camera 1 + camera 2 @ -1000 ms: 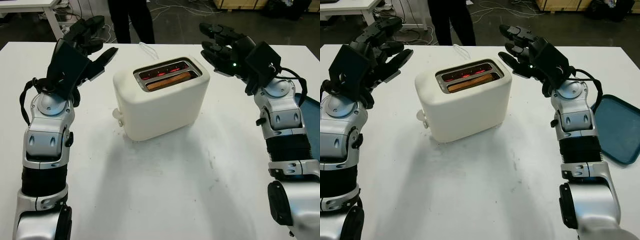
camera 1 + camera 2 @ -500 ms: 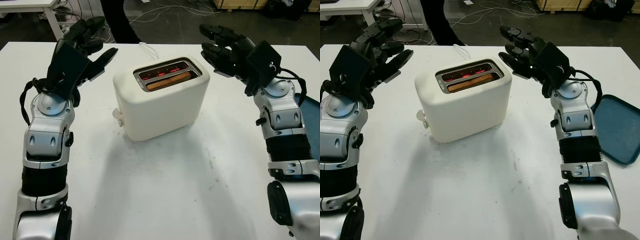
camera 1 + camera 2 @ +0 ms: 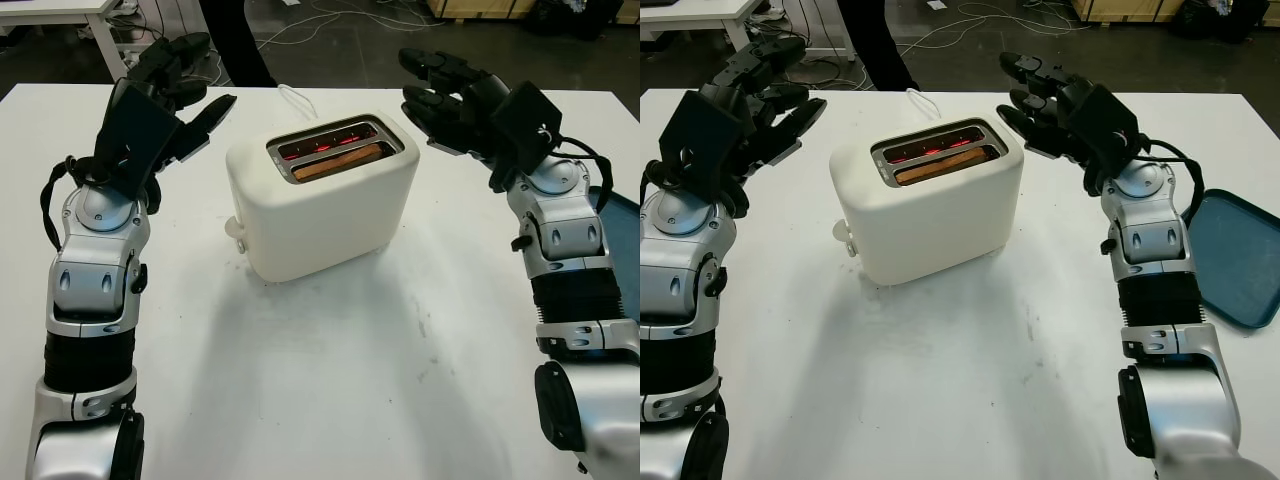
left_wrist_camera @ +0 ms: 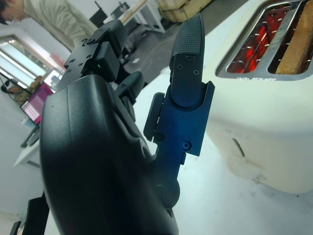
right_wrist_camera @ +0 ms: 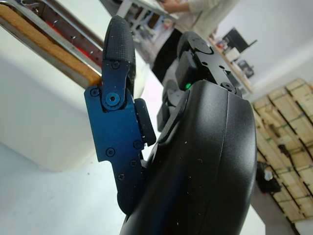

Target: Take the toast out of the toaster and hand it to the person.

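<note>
The left hand (image 3: 175, 95) hangs above the white table (image 3: 330, 360) just left of the toaster (image 3: 325, 205), released and holding nothing. The toaster stands between both hands; a slice of toast (image 3: 337, 160) sits down in its nearer slot, while the farther slot glows red. The toast lies well clear of either hand's fingers. The right hand (image 3: 450, 95) hovers near the toaster's upper right corner, likewise released. A blue tray (image 3: 1235, 255) lies at the table's right edge.
</note>
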